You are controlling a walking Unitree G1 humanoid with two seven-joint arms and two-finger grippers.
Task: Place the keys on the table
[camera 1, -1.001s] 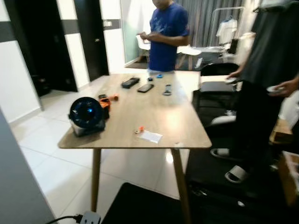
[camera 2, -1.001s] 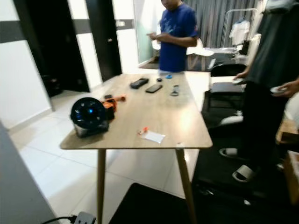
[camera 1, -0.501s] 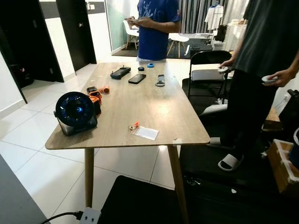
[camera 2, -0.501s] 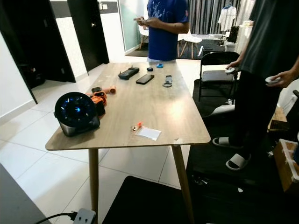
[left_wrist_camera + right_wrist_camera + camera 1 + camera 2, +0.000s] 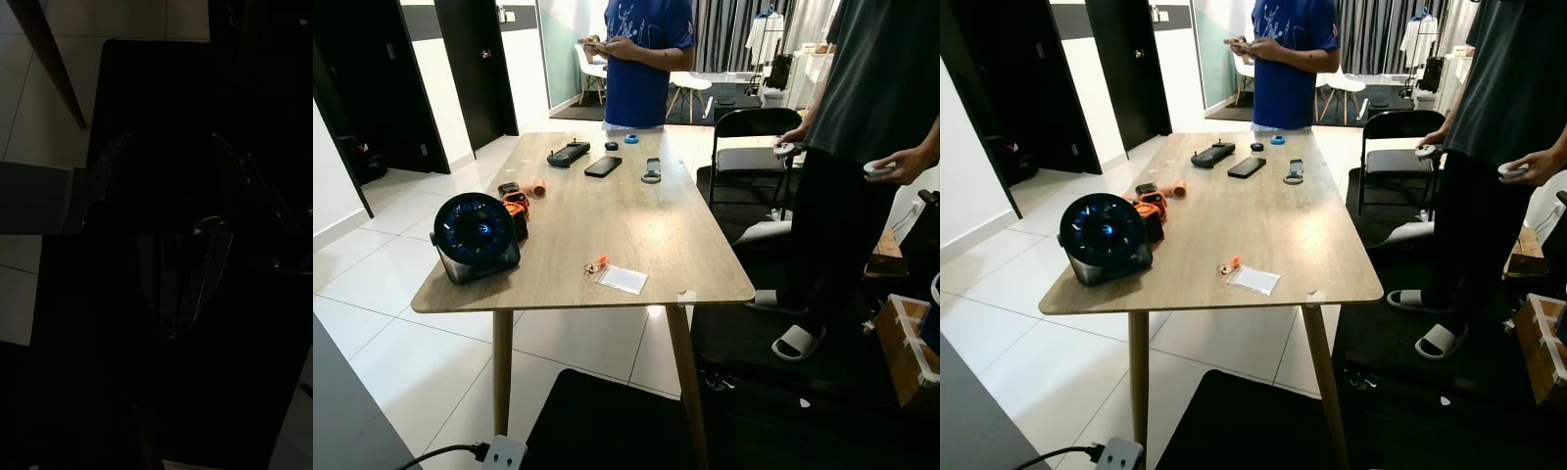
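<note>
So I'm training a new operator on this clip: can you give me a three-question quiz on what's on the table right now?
1. True or false: the keys lie on the table beside the clear bag.
2. What stands at the table's near left corner? A) kettle B) round fan C) laptop
3. How many people stand by the table?

Key: 1 true; 2 B; 3 two, one in a blue shirt at the far end, one in dark clothes at the right.
</note>
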